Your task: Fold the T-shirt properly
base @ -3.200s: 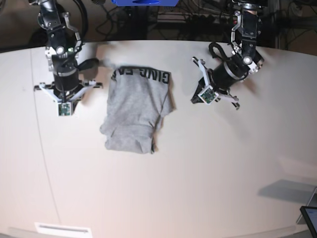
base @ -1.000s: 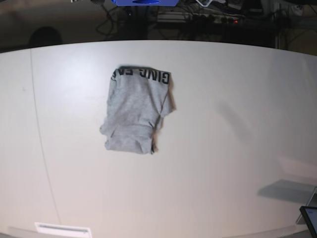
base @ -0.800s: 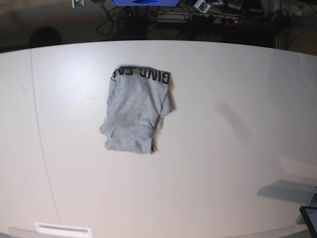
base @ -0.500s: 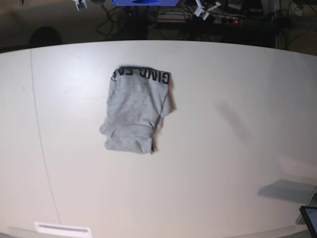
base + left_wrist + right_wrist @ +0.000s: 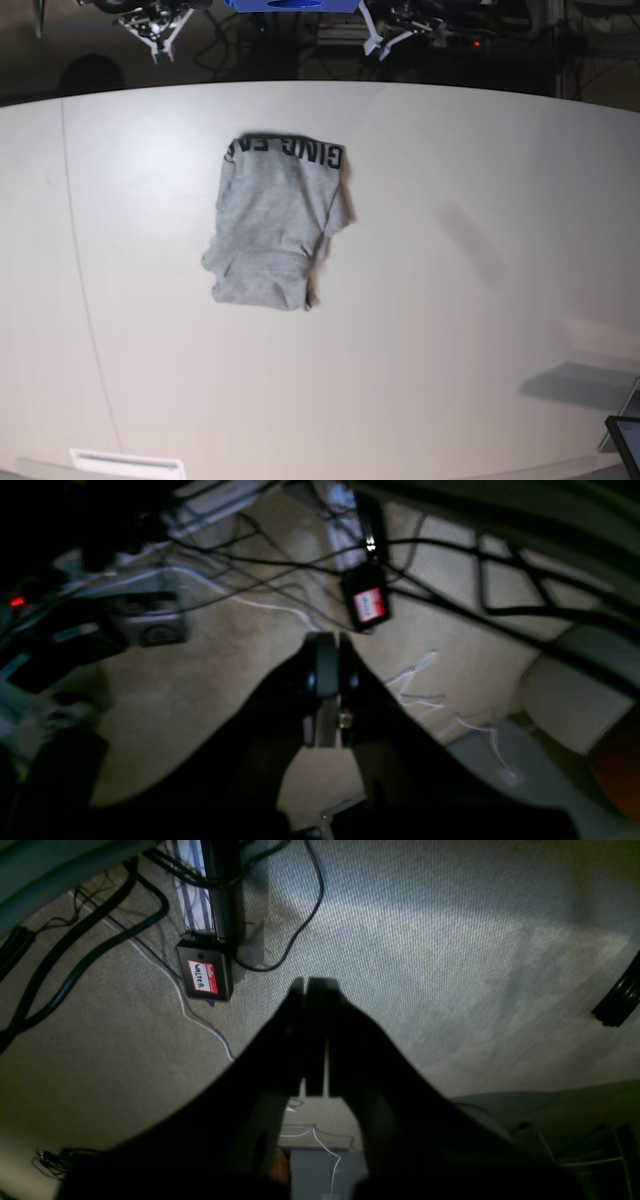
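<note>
Now that we have moved both arms off the table (image 5: 480, 330), the left gripper (image 5: 327, 642) and right gripper (image 5: 314, 987) are closed on nothing, so we judge the folded T-shirt (image 5: 275, 225) finished.

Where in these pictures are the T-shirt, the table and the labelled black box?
T-shirt (image 5: 272, 225): base view, middle of the plain grey side.
Table (image 5: 450, 350): base view, bare white top.
Labelled black box (image 5: 205, 976): right wrist view, its red-and-white label.

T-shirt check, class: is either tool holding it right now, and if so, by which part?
Nothing is held. The T-shirt lies folded on the table; the left tool and right tool are shut, empty, over the floor.
</note>
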Action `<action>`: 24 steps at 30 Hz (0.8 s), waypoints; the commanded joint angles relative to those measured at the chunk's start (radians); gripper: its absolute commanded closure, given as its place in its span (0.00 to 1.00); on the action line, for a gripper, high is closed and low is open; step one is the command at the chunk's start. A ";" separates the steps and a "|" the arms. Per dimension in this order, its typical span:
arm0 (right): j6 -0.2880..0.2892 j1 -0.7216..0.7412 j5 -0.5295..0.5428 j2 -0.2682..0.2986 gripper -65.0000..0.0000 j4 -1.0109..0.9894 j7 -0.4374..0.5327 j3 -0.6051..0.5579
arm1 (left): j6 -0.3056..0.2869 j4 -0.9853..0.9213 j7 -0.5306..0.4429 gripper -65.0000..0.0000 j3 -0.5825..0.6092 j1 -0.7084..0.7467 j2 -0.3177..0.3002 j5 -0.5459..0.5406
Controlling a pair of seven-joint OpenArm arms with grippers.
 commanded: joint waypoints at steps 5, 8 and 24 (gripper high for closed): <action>0.001 0.020 -0.002 0.011 1.00 -0.003 -0.004 -0.004 | 0.065 0.029 0.003 1.00 0.000 0.010 0.034 0.002; 0.001 0.020 -0.002 0.011 1.00 -0.003 0.000 -0.004 | 0.111 0.032 0.007 1.00 0.000 0.010 0.047 0.001; 0.001 0.028 -0.002 0.011 1.00 -0.003 0.002 -0.004 | 0.117 0.030 0.010 1.00 -0.011 -0.013 0.052 -0.007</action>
